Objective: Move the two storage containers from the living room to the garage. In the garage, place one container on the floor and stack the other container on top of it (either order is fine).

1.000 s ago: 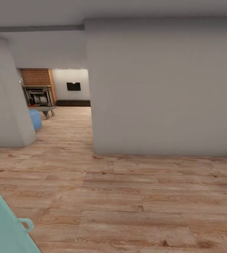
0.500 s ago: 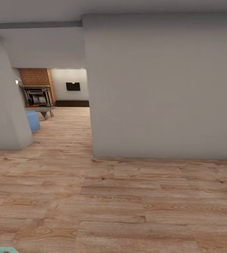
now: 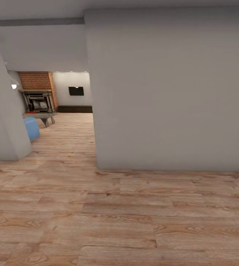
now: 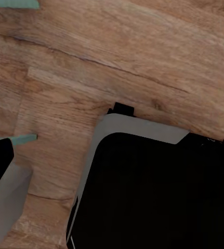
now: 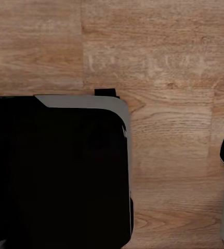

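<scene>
Matt wood-plank floor (image 3: 134,221), brick fireplace (image 3: 36,81)

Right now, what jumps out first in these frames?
A big pale grey wall takes up the right and centre of the head view, standing on light wood-plank floor. Left of it an opening leads to a room with a red brick fireplace, and a blue object pokes out from behind the left wall corner. Both wrist views look down on the robot's dark base over the same planks.

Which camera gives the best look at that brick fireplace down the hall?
The head view: the brick fireplace stands far off through the opening, left of the big grey wall. Both wrist views look down at wood floor and the robot's dark base.
</scene>
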### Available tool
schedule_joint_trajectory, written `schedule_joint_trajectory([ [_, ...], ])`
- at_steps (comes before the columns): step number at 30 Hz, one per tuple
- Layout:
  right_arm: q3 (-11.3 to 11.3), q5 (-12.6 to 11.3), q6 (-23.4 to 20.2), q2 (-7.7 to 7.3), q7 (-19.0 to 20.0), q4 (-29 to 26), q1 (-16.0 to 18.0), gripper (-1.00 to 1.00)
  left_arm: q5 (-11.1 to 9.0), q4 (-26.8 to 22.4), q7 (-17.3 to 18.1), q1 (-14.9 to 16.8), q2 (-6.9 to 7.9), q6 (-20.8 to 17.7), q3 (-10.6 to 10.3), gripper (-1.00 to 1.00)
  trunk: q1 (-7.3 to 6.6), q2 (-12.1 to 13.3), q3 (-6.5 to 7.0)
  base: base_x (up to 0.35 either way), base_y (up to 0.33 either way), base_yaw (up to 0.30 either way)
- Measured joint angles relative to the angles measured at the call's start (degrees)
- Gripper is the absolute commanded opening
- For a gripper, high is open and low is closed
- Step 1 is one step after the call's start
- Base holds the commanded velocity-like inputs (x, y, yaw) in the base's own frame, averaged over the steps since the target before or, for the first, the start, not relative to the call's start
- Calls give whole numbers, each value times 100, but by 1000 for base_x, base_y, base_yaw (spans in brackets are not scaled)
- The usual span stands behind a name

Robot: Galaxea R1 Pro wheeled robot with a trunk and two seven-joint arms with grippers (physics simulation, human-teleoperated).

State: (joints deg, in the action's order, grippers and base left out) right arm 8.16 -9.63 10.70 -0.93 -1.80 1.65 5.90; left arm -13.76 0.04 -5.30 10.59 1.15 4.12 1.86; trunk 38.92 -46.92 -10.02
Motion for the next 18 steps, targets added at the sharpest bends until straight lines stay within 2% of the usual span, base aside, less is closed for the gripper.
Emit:
schedule_joint_trajectory([
  [18, -3, -12, -5, -5, -1, 1, 0, 100, 0, 0, 0, 0, 0, 0, 0, 100, 0, 0, 0, 320, 0, 6],
])
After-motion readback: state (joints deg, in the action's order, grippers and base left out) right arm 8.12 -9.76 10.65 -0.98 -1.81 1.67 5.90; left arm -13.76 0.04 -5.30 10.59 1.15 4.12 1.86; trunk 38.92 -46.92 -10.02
